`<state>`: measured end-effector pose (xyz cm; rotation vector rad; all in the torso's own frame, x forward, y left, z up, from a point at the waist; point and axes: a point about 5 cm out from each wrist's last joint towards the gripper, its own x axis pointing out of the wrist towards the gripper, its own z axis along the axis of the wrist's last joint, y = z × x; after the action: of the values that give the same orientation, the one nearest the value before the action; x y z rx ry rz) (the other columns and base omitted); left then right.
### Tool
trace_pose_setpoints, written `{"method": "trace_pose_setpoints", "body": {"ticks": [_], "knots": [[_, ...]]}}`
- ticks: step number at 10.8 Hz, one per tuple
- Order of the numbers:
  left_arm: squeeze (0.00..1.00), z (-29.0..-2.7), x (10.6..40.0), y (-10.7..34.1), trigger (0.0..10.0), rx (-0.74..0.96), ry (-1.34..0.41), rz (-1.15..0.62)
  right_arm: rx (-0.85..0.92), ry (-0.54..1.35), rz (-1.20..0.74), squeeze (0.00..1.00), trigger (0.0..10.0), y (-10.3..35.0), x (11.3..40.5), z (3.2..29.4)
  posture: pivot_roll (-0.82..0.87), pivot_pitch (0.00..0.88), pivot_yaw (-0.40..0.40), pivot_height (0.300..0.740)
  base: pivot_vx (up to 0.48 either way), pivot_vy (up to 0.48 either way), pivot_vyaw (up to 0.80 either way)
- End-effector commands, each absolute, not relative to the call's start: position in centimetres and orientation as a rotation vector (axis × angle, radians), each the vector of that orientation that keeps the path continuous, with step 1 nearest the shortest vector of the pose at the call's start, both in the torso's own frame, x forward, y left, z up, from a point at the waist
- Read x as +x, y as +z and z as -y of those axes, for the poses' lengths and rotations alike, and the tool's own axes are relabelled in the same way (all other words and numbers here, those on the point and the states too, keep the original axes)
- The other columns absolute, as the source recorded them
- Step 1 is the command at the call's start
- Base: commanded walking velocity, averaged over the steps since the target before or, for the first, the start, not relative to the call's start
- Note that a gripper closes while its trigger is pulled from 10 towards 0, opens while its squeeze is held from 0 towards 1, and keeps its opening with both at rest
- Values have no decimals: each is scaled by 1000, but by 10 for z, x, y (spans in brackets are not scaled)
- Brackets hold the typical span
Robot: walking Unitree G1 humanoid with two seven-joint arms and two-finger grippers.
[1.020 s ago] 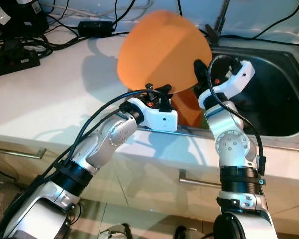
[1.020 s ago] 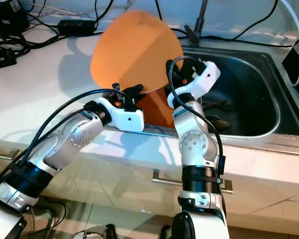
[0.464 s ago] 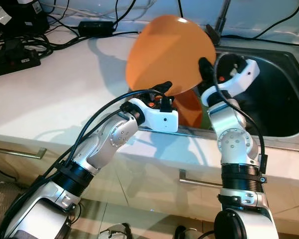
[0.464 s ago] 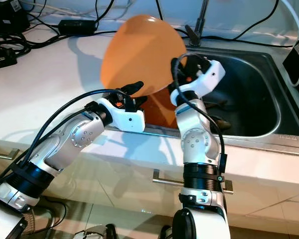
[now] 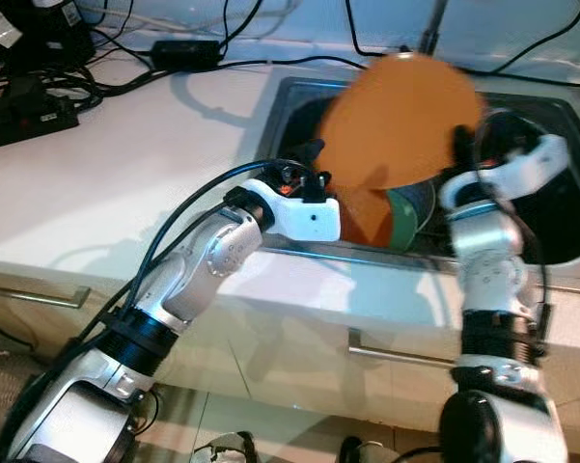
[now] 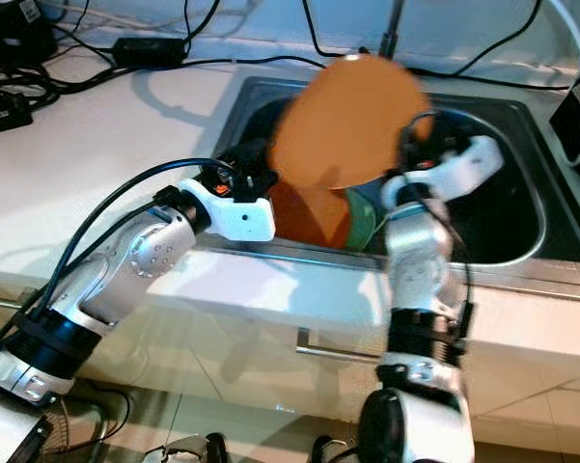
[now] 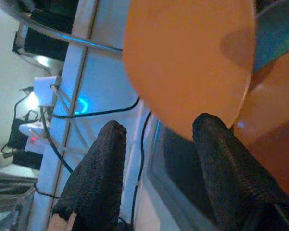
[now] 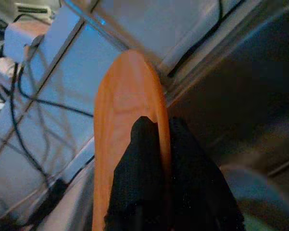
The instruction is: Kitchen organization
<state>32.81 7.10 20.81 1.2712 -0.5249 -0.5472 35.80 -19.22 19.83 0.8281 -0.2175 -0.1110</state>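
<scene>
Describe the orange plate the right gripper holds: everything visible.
The orange plate is round, plain and matte, plastic by its look, with no pattern. It is held tilted up on edge above the steel sink. The right gripper is shut on its rim, one black finger on each face. The left gripper is open just beside its lower edge, not gripping it. Below it in the sink stand another orange dish and a green one.

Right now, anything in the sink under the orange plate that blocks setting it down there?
Yes. The right gripper holds the orange plate over the sink. Below it an orange dish and a green bowl lean at the sink's front wall. The left gripper, open, hovers at that corner too.
</scene>
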Motion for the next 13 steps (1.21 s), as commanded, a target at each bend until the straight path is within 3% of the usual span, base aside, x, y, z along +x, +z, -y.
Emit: {"method": "trace_pose_setpoints", "body": {"ticks": [1, 2, 3, 6, 9, 11, 13], "knots": [[0, -78, 329, 209, 10000, 1231, -509, 509, 815, -110, 262, 0, 0, 207, 360, 194, 56, 105, 19, 740, 0, 0, 0], [0, -82, 331, 207, 10000, 1204, -492, 486, 770, -122, 245, 0, 0, 202, 361, 195, 57, 108, 20, 740, 0, 0, 0], [0, -88, 332, 203, 10000, 1140, -472, 451, 642, -105, 219, 0, 10000, 192, 362, 191, 61, 109, 19, 740, 0, 0, 0], [0, -100, 332, 195, 10000, 916, -396, 361, 489, -82, 152, 0, 10000, 172, 365, 184, 70, 113, 17, 740, 0, 0, 0], [0, -119, 336, 183, 10000, 480, -250, 232, 446, -81, 146, 0, 10000, 167, 368, 184, 68, 118, 15, 740, 0, 0, 0], [0, -135, 339, 166, 10000, 181, -146, 137, 302, -48, 170, 0, 10000, 165, 366, 178, 59, 112, 15, 740, 0, 0, 0], [0, -141, 338, 158, 10000, 186, -130, 117, 253, -26, 173, 0, 10000, 160, 363, 174, 58, 104, 17, 740, 0, 0, 0]]}}
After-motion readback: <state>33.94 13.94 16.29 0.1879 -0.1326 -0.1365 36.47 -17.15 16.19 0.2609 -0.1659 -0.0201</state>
